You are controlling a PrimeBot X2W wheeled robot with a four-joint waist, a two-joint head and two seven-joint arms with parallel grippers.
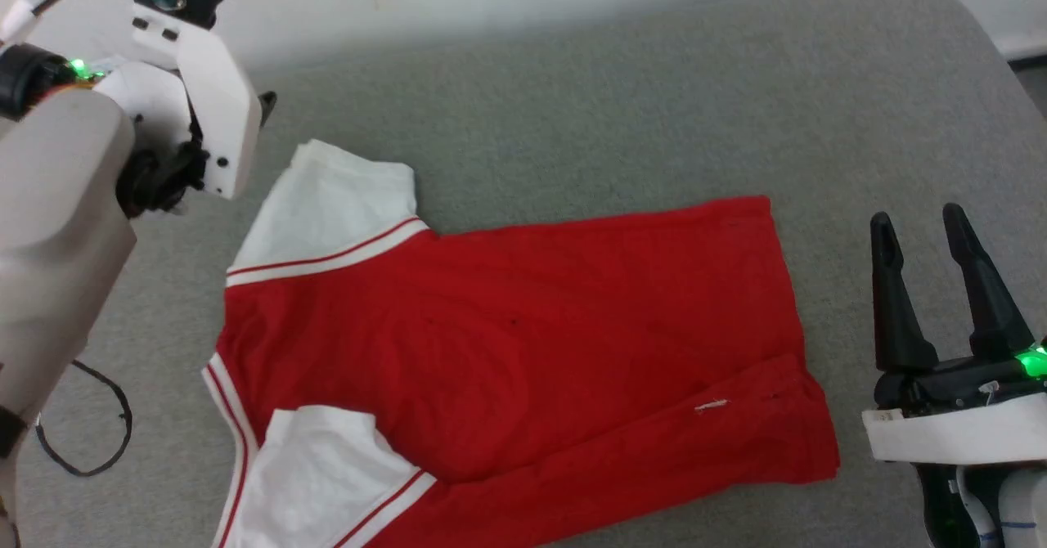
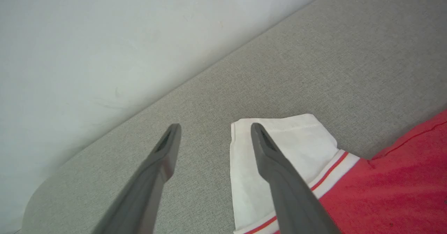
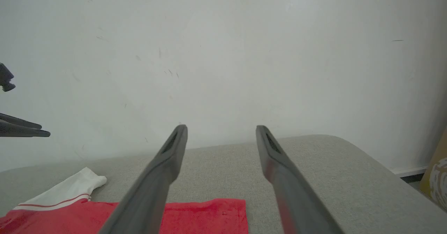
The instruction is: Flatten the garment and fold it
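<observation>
Left gripper [image 2: 214, 125] wide open, empty, poised at white far sleeve [image 1: 335, 204]. Shirt [image 1: 507, 319] spread back-up on grey cushion [image 1: 654, 106], near long edge seemingly turned in: folding under way. Right gripper [image 1: 916, 217] open, empty, beside hem [image 1: 789, 286]. Probably next: pinch sleeve, fold inward.

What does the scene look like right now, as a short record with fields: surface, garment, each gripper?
surface: grey fabric surface, pale wall behind
garment: red T-shirt spread out, plain side up, partly folded; white sleeves toward the robot's left, hem toward its right
wrinkle: a strip along the near edge looks folded over
left gripper: open, empty, at the far sleeve, over its outer edge
right gripper: open, empty, beside the hem, apart from the cloth
</observation>
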